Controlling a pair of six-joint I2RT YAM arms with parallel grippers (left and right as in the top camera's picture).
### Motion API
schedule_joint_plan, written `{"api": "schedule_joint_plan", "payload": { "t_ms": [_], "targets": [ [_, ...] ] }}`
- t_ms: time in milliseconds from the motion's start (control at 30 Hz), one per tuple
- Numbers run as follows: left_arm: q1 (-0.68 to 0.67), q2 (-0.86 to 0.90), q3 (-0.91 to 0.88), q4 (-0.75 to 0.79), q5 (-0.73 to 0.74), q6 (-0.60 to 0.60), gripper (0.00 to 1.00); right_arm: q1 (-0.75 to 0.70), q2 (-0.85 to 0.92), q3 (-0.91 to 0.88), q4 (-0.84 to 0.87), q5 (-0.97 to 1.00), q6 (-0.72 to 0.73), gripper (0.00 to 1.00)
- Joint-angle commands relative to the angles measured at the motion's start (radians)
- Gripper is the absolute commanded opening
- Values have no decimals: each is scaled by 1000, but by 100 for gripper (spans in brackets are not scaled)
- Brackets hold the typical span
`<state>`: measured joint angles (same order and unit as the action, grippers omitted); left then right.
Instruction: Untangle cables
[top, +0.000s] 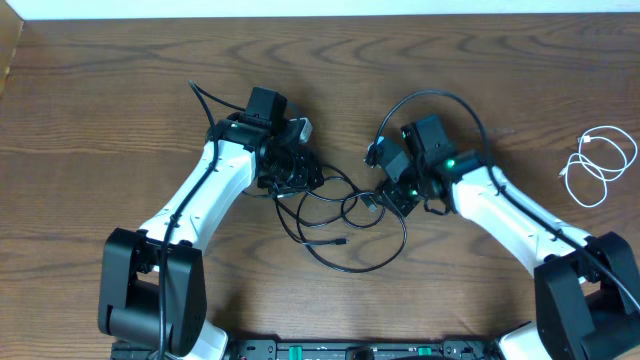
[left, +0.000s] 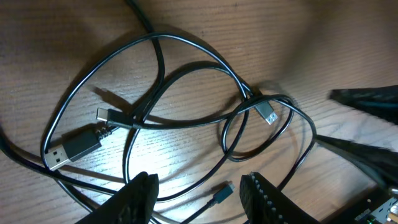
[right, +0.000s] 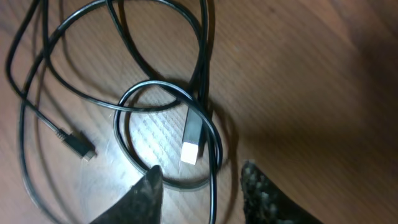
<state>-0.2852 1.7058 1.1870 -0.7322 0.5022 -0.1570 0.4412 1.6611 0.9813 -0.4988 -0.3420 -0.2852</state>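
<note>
1. The wooden table (top: 100, 80) fills the overhead view, its grain running left to right.
2. The left arm (top: 200, 195) and the right arm (top: 510, 205), both white with black joints, reach inward from the near corners and meet around the table's middle.
3. The black cable tangle (top: 340, 225) lies flat between the two wrists, in several overlapping loops that cross one another (four plug ends show, so it looks like more than one cord).
4. The white cable (top: 597, 165) lies loosely looped at the far right of the table, well apart from the tangle and from both arms.
5. The left gripper (left: 199, 199) hangs low over the tangle with its jaws partly apart, holding nothing.
6. The right gripper (right: 202, 196) also has its jaws parted and empty, straddling a small loop.
7. A large USB plug (left: 71, 149) rests at the left of the left wrist view.
8. A silver-tipped plug (right: 193, 140) lies inside that small loop.
9. A tiny plug (left: 221, 194) sits on the wood between the left fingers.
</note>
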Motion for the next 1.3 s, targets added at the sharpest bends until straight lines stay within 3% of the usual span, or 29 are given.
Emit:
{"api": "schedule_joint_plan", "payload": {
  "t_ms": [0, 133, 400, 967, 1267],
  "targets": [
    [-2, 5, -3, -3, 14, 3, 48, 27, -6, -60, 73, -6, -11, 31],
    [-2, 5, -3, -4, 14, 3, 48, 37, -6, -129, 209, -8, 8, 25],
    [-2, 5, -3, -4, 14, 3, 47, 37, -4, -211, 358, -8, 39, 24],
    [-2, 5, -3, -4, 14, 3, 47, 37, 43, -218, 420, -7, 53, 33],
    [-2, 5, -3, -4, 14, 3, 48, 37, 43, -230, 420, -8, 97, 30]
  ]
}}
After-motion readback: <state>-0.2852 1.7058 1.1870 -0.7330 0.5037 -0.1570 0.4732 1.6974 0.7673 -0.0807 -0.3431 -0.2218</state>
